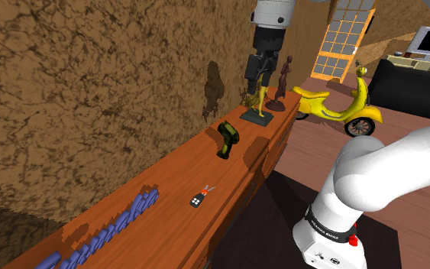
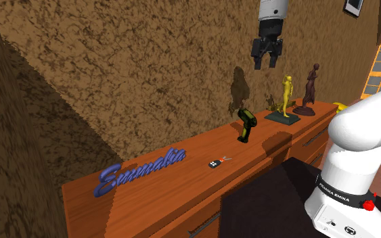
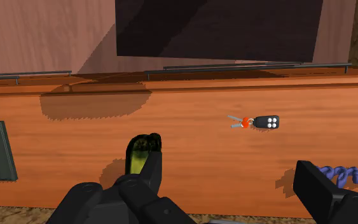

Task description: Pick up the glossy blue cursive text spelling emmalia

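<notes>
Long wooden surface [image 2: 182, 199] against a rough brown wall. L to R in the second exterior view:

- Blue cursive text [image 2: 141, 170] near the surface's left end, by the back edge. Long axis runs parallel w/ the wall, capital E toward that end.
- Small key fob [image 2: 214, 163] w/ keys, mid-surface.
- Black-and-green handheld device [image 2: 246, 125].
- Yellow figurine [image 2: 287, 97].
- Dark red figurine [image 2: 310, 88].

Gripper [image 2: 266, 62] hangs high above the device/figurine end, well apart from the text, fingers wide apart, holding nothing. Fob and device sit btw it and the text.
</notes>
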`<state>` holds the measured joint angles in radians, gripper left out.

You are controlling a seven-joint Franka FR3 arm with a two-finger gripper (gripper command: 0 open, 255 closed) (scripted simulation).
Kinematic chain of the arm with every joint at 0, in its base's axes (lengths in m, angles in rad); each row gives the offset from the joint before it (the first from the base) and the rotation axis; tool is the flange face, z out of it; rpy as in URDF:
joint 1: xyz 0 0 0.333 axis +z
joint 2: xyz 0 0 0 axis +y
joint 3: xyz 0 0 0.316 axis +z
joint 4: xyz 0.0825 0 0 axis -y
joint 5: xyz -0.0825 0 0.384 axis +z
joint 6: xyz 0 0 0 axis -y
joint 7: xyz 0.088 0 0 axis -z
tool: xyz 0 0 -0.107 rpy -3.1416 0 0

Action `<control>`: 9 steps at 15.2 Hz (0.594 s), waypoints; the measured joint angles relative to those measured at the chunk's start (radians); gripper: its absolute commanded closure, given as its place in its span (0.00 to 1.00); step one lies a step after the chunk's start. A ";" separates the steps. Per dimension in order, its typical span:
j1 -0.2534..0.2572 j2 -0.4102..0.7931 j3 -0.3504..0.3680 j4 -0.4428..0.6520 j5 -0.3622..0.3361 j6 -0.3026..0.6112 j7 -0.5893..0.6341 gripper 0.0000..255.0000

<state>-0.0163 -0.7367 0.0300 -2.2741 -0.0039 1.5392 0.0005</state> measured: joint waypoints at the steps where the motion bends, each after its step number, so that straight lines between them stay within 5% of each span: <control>1: 0.000 0.000 0.000 0.000 0.000 0.000 0.000 0.00; 9: -0.007 -0.080 0.183 -0.149 0.120 0.081 0.324 0.00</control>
<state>-0.0233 -0.8165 0.2134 -2.4234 0.1161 1.6202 0.3242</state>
